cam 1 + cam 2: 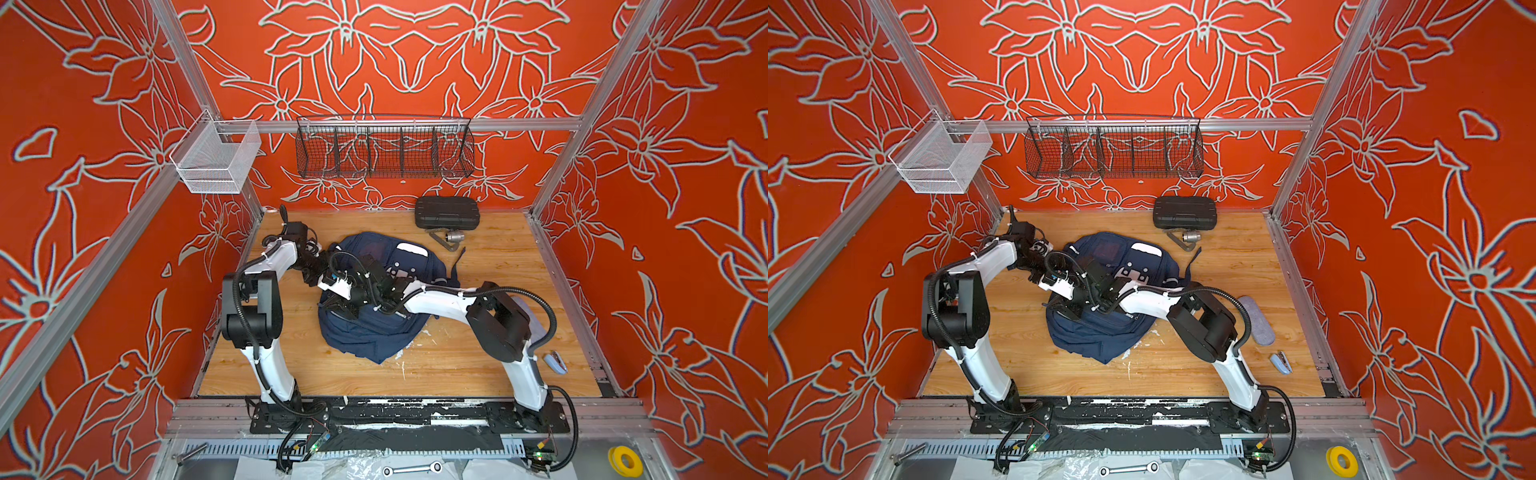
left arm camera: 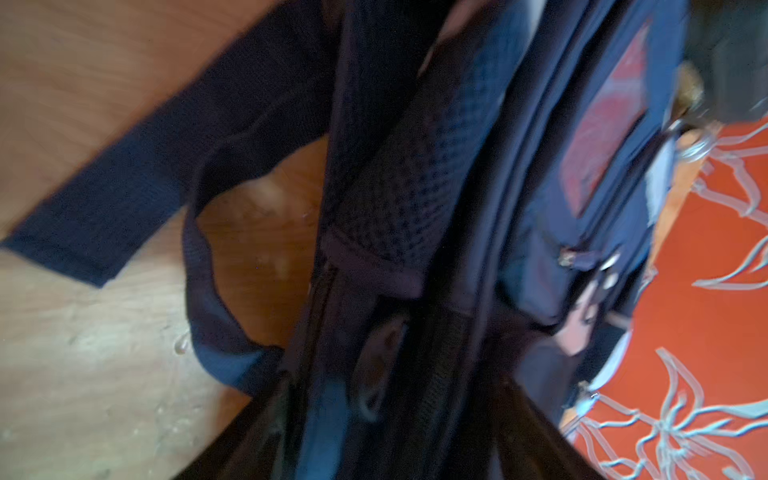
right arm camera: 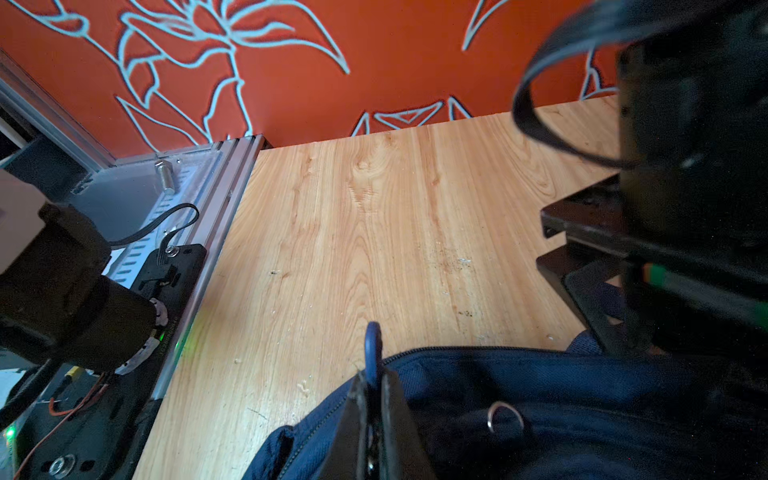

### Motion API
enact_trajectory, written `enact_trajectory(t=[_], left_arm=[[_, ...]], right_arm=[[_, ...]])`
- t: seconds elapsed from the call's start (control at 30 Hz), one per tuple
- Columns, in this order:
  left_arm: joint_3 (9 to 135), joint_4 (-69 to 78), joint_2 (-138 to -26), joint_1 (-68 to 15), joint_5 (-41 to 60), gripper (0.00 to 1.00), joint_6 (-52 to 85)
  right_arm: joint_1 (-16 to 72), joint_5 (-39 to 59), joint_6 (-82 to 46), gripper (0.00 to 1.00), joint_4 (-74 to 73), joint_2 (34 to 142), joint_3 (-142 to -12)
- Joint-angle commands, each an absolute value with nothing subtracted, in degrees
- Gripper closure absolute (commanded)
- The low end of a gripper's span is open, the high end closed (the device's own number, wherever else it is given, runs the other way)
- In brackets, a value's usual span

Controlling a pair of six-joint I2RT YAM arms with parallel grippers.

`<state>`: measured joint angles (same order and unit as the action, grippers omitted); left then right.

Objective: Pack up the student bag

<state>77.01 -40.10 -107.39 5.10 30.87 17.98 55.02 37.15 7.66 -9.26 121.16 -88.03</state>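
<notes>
Right gripper (image 3: 373,384): nearest the lens in the right wrist view; clenched on the blue zipper pull (image 3: 372,345), its tab standing up between the fingertips.
Student bag (image 3: 540,374): same view; navy fabric lying on the wooden table (image 3: 374,228), zipper track leading off from the pinched pull, metal ring (image 3: 505,415) just beside.
Left gripper (image 3: 555,245): same view; black jaws apart at the bag's far edge, a bit of navy fabric between them.
Left wrist view: blurred; student bag (image 2: 540,166) filling the middle, mesh panel (image 2: 395,187) and loose strap (image 2: 104,195) against the table; grasp or release of the left tool not decidable.
Top views: student bag (image 1: 374,336) flat near the table's middle in both top views, both wrists meeting over its left part; black case (image 1: 446,212) well apart by the back wall.
Step in hand: judged as working the main zipper, opening or closing not decidable.
Next move: likely a steady draw along the track, fabric held taut on the other side; slack cloth could jam the slider.
</notes>
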Motion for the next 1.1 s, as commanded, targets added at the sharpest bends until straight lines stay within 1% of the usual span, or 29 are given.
enact_trajectory(t=[0.0, 0.03, 0.13, 0.3, 0.33, 0.4, 0.63, 0.7, 0.8, 0.83, 0.93, 1.03, 1.07], left_arm=[[75.76, -39.51, -107.63, 4.67, 31.18, 0.4, 17.14], [76.28, -39.51, -108.19, 4.58, 31.57, 0.46, 16.93], [81.42, -42.81, -112.28, 3.27, 30.86, 0.71, 13.72], [90.13, -46.82, -118.45, 1.26, 29.44, 0.98, 10.66], [91.71, -46.95, -119.2, 1.07, 29.53, 1.0, 10.51], [95.58, -48.37, -121.01, 0.59, 28.95, 1.0, 9.57], [117.63, -59.16, -132.19, -2.67, 27.28, 0.99, 3.26], [121.52, -60.3, -133.73, -3.03, 28.58, 0.9, 3.57], [123.52, -61.26, -132.86, -3.16, 28.05, 0.56, 3.97], [122.97, -61.34, -131.79, -3.07, 27.26, 0.47, 3.8], [118.93, -60.94, -127.51, -1.94, 24.16, 0.34, 5.37], [109.88, -56.04, -120.53, 1.4, 26.76, 0.16, 8.64], [106.89, -54.2, -118.15, 2.59, 27.62, 0.13, 9.63]], right_arm=[[55.63, 41.22, 6.67, 1.0, -10.84, 121.25, -90.36], [55.63, 42.06, 6.68, 1.0, -10.63, 121.25, -90.52], [55.81, 45.15, 6.68, 1.0, -9.67, 121.41, -91.2], [57.07, 46.97, 8.48, 1.0, -5.75, 121.73, -92.58], [57.42, 47.19, 9.19, 1.0, -4.77, 121.69, -92.81], [58.06, 47.58, 9.91, 1.0, -3.81, 121.56, -93.12], [59.5, 48.77, 8.55, 1.0, -3.44, 122.6, -94.63], [59.42, 45.64, 6.86, 1.0, -4.54, 122.44, -93.98], [58.81, 41.05, 4.83, 1.0, -7.77, 121.49, -92.03], [58.5, 39.47, 3.78, 1.0, -9.02, 121.23, -91.48], [57.68, 35.75, 2.1, 1.0, -11.48, 120.69, -90.43], [57.26, 35.4, 1.07, 1.0, -14.19, 120.59, -89.66], [57.17, 35.42, 0.55, 1.0, -14.76, 120.66, -89.56]])
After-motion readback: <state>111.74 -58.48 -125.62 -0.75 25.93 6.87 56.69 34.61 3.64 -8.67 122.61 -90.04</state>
